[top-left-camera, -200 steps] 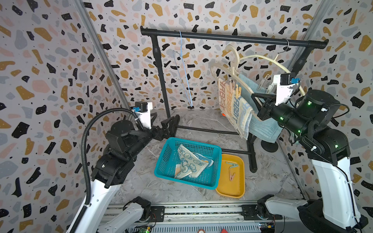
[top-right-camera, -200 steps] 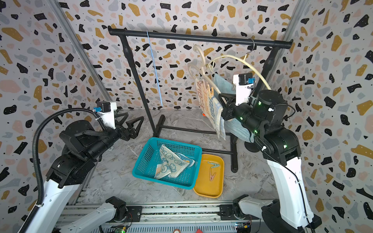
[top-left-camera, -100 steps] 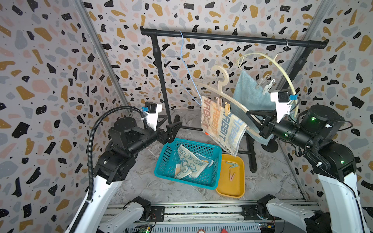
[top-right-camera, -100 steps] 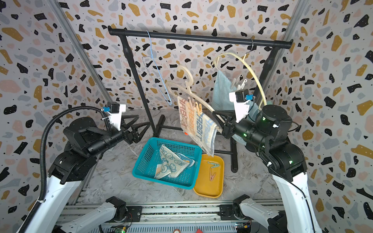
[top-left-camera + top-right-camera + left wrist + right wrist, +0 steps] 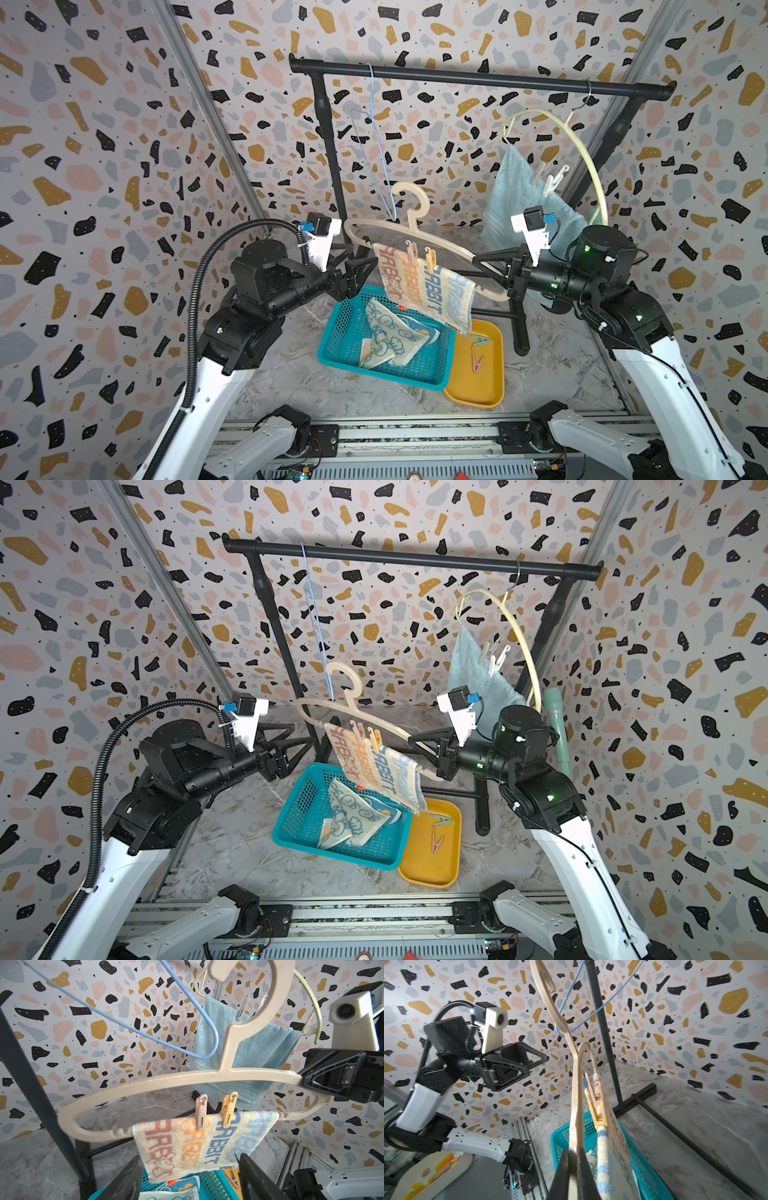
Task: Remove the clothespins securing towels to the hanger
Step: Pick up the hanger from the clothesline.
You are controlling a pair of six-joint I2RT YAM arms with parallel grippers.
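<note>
My right gripper [image 5: 478, 261] is shut on the right end of a beige hanger [image 5: 412, 220] and holds it level above the basket, off the rail. A striped "RABBIT" towel [image 5: 428, 291] hangs from its lower bar, pinned by a pink clothespin [image 5: 201, 1112] and an orange clothespin [image 5: 228, 1109]. Just left of the hanger's left end, my left gripper [image 5: 361, 266] points at the towel, open and holding nothing. A light-blue towel [image 5: 511, 195] hangs on a round cream hanger [image 5: 590, 166] with pale clothespins [image 5: 548, 178]. A cartoon towel [image 5: 386, 332] lies in the basket.
The teal basket [image 5: 374, 370] sits under the held hanger, with a yellow tray [image 5: 473, 395] beside it holding a green clothespin [image 5: 480, 341] and a pink clothespin [image 5: 477, 361]. A black rail [image 5: 478, 79] on a stand [image 5: 328, 166] spans the back, with a bare blue wire hanger [image 5: 378, 158].
My right gripper has carried the beige hanger with the RABBIT towel down and left, away from the rail, to above the basket. My left gripper has moved towards it, its jaws narrowing a little.
</note>
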